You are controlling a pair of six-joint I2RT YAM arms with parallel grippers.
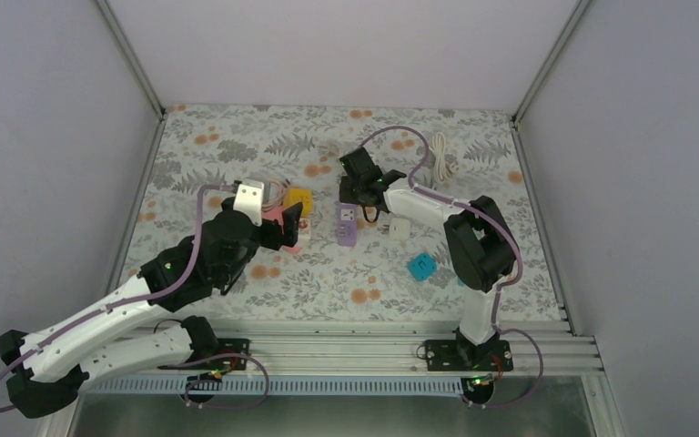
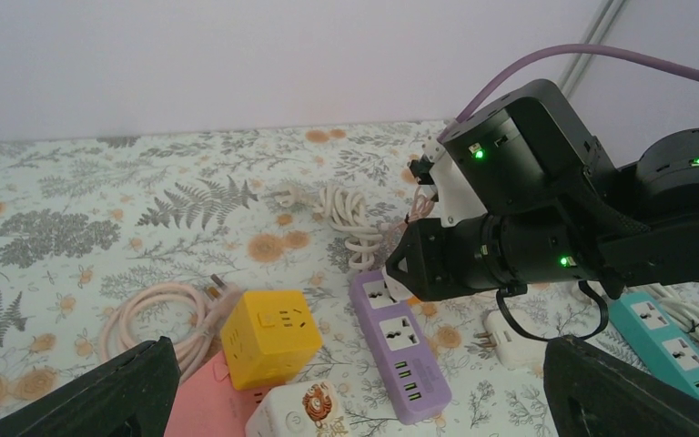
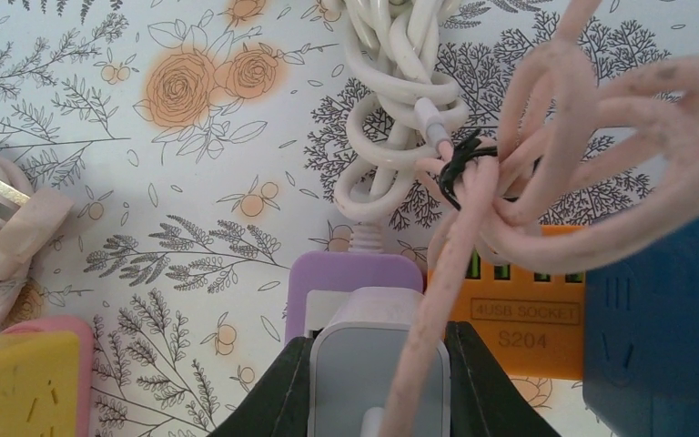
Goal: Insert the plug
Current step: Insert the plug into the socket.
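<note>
Boxy white plug [image 3: 375, 350] in right gripper [image 3: 378, 387], over lilac strip [image 3: 346, 271]

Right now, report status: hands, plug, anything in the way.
Left hand open, empty. Right hand shut on white plug, above purple power strip; seating not visible. Pink cable lies across the plug.

The strip [image 1: 347, 225] lies in the middle of the desk [image 1: 237, 137], running near to far, with the plug [image 3: 378, 364] over its far end. The cube [image 1: 298, 199] sits just left of it, the adapter [image 1: 400, 228] just right. A block [image 1: 420, 267] lies nearer the near edge. A cable [image 1: 440, 157] lies coiled towards the far right corner.
</note>
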